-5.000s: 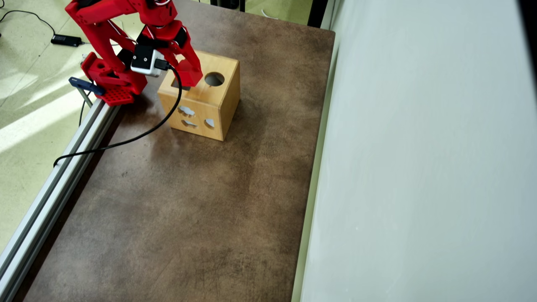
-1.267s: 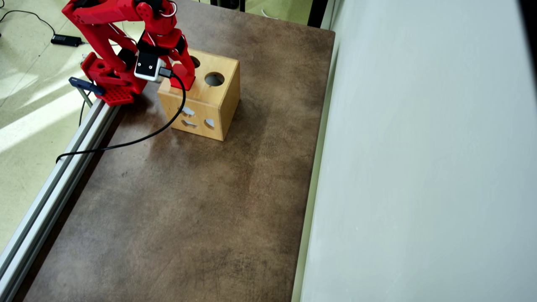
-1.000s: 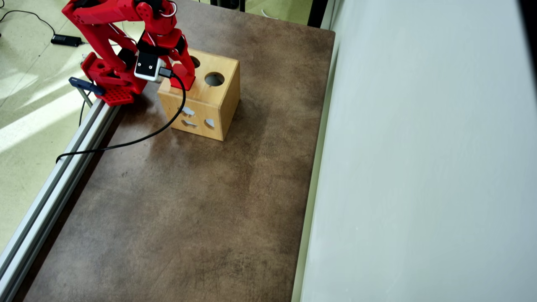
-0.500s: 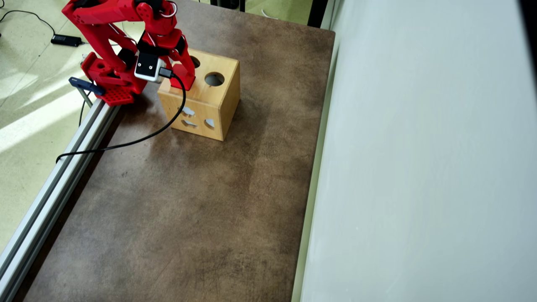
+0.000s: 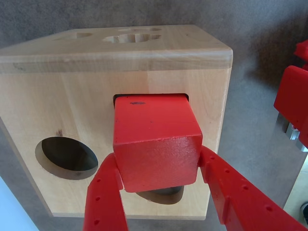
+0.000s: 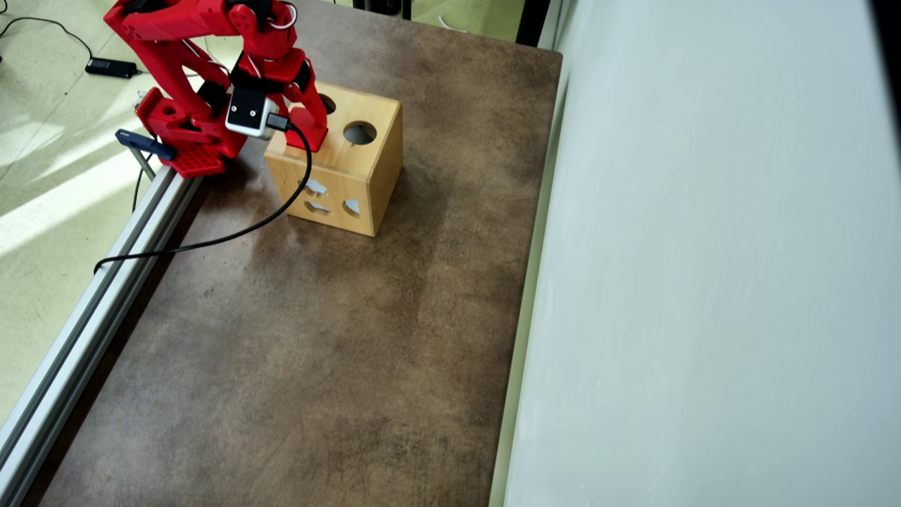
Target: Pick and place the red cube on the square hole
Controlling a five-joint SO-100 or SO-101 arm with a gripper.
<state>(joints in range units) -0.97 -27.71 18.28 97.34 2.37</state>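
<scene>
Jaws pinched the red cube by its two sides, its far end seated in the square hole ahead of the tips. Best to keep it square to the wooden box and release only once aligned. Wrist view showed cube and hole; overhead view hid only the hole behind the arm.

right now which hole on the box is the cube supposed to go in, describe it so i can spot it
Find the wooden box on the brown table. On the face toward the wrist camera, the square hole is the straight-edged dark opening behind the red cube held in the gripper. The round hole, lower left in that view, is curved.
</scene>
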